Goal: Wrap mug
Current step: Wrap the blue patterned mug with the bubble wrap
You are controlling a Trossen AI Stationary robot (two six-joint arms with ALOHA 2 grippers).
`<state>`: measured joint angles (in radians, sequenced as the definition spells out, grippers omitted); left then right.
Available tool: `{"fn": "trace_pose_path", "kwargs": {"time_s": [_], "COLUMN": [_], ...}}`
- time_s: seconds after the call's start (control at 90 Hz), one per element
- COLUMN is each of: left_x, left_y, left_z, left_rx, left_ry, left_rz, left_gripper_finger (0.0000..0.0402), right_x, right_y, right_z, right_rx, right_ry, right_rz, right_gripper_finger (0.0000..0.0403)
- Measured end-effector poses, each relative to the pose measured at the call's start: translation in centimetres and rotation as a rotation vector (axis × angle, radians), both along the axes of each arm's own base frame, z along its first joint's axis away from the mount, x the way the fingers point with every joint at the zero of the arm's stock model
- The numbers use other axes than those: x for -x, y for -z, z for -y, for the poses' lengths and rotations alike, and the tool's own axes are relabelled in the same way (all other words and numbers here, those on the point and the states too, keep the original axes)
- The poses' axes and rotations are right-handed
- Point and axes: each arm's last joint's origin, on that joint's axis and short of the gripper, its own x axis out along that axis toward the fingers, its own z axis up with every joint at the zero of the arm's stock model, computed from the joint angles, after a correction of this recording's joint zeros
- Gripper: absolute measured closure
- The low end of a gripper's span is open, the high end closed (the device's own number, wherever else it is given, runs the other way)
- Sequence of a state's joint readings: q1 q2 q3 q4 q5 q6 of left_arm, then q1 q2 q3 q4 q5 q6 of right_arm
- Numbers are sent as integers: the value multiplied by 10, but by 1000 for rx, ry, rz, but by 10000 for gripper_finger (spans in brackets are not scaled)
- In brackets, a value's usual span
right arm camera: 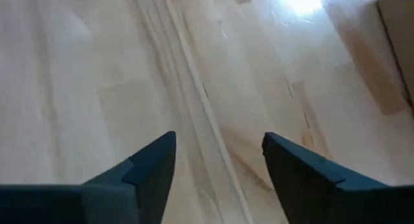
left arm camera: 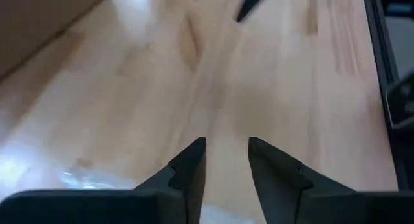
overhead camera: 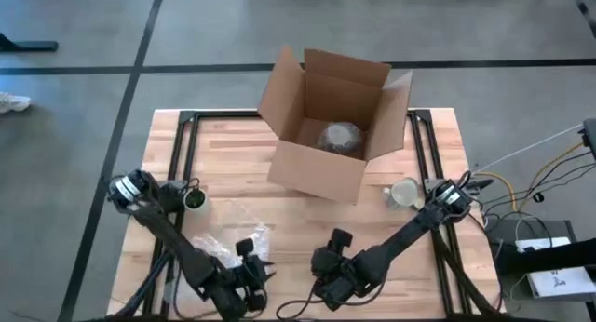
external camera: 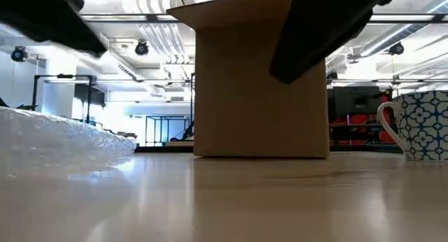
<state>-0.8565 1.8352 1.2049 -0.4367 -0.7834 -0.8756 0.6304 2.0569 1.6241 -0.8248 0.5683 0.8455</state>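
High view: I find the left gripper (overhead camera: 250, 266) low over the near edge of the table (overhead camera: 438, 127), with the sheet of bubble wrap (overhead camera: 228, 227) just beyond it. The right gripper (overhead camera: 333, 264) sits close beside it to the right, over bare wood. The mug (overhead camera: 402, 194) stands well beyond the right gripper, near that arm's base, just beside the open cardboard box (overhead camera: 333, 127), which holds a wrapped bundle (overhead camera: 339, 136).

Low view: I see the bubble wrap (external camera: 56, 138) on the left, the box (external camera: 260, 84) in the middle and the blue-patterned mug (external camera: 420, 124) on the right, apart from the box.

Left wrist view: the left gripper (left arm camera: 226, 156) has its fingers (left arm camera: 191, 169) a narrow gap apart, pinching nothing; an edge of wrap (left arm camera: 87, 179) lies beside them.

Right wrist view: the right gripper (right arm camera: 218, 153) is spread wide over bare wood, holding nothing.
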Motion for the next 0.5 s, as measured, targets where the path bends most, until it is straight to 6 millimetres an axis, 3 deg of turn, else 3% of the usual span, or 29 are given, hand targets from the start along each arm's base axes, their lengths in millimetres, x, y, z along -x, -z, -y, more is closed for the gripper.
{"fn": "trace_pose_path", "kwargs": {"time_s": [0.122, 0.311, 0.5], "left_x": [-2, 8, 31], "left_y": [17, 21, 17], "left_z": [17, 43, 37], "left_rx": [-105, -286, -318], "left_ry": [86, 306, 190], "left_rz": [-49, -152, -287], "left_gripper_finger": [261, 226, 209], "right_x": [0, 0, 0], "right_y": [0, 0, 0], "right_z": [0, 0, 0], "right_rx": [0, -2, 0], "right_ry": [1, 4, 3], "right_rz": [0, 1, 1], "right_gripper_finger": [152, 123, 101]}}
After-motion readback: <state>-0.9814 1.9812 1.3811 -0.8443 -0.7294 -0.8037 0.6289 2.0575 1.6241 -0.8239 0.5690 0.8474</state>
